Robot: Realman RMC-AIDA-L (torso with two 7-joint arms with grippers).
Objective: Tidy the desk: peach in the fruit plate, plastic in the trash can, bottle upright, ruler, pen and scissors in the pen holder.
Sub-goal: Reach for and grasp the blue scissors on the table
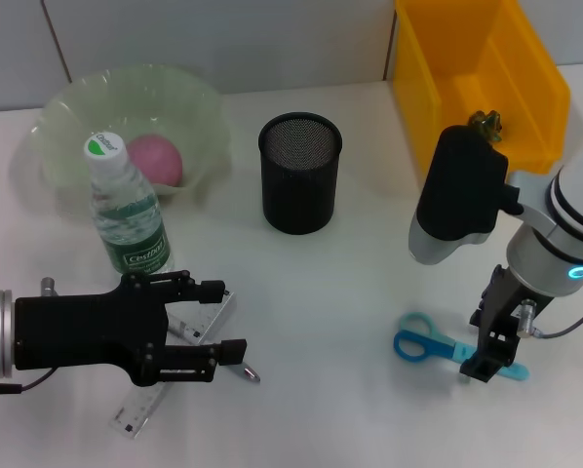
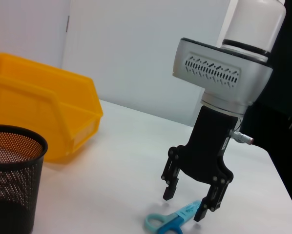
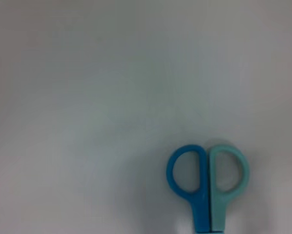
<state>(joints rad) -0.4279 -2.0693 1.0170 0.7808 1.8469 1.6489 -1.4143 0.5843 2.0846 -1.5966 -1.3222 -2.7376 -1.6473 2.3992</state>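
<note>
The scissors (image 1: pixel 423 346) lie flat on the desk (image 1: pixel 340 292), and their blue and light blue handles (image 3: pixel 208 178) show at the lower right of the right wrist view. My right gripper (image 2: pixel 186 202) is open and stands low over the scissors (image 2: pixel 168 222), its fingers on either side of the sheathed blades. My left gripper (image 1: pixel 223 320) is open well above the clear ruler (image 1: pixel 140 409) and the pen (image 1: pixel 245 370). The bottle (image 1: pixel 126 210) stands upright. The peach (image 1: pixel 157 159) lies in the fruit plate (image 1: pixel 204 107). A small crumpled scrap (image 1: pixel 485 122), apparently the plastic, lies in the trash can (image 1: pixel 525 88).
The black mesh pen holder (image 1: pixel 299 171) stands at the middle of the desk, between the fruit plate and the trash can, with nothing seen sticking out of it. The bottle is close behind my left gripper. Bare tabletop lies between the two grippers.
</note>
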